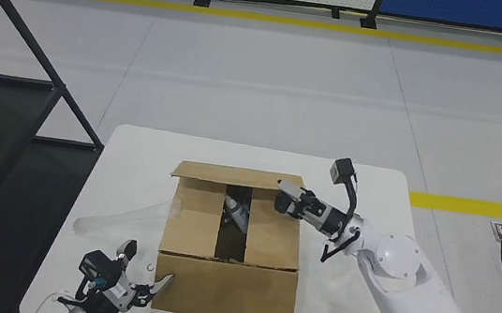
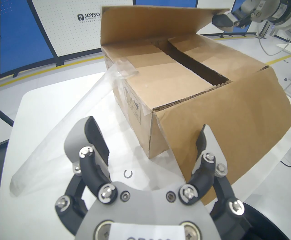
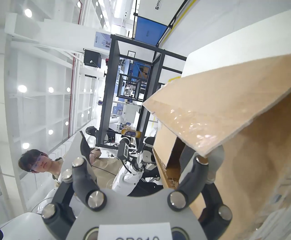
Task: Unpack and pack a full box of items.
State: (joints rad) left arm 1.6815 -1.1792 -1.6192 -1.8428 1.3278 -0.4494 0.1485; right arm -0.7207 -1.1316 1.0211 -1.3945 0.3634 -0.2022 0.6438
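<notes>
Against the raised flap (image 2: 159, 25) of the box (image 1: 191, 220) my right pincer (image 1: 280, 201) sat spread, left pincer (image 2: 147, 123) released nearby; opening was underway, I judged, needing that flap folded back.

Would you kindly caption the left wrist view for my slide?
Open left gripper beside the box, its near flap folded down.

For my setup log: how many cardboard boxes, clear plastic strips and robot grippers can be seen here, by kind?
Cardboard box: 1
Clear plastic strip: 1
Grippers: 2 (left gripper, right gripper)
Total: 4
</notes>
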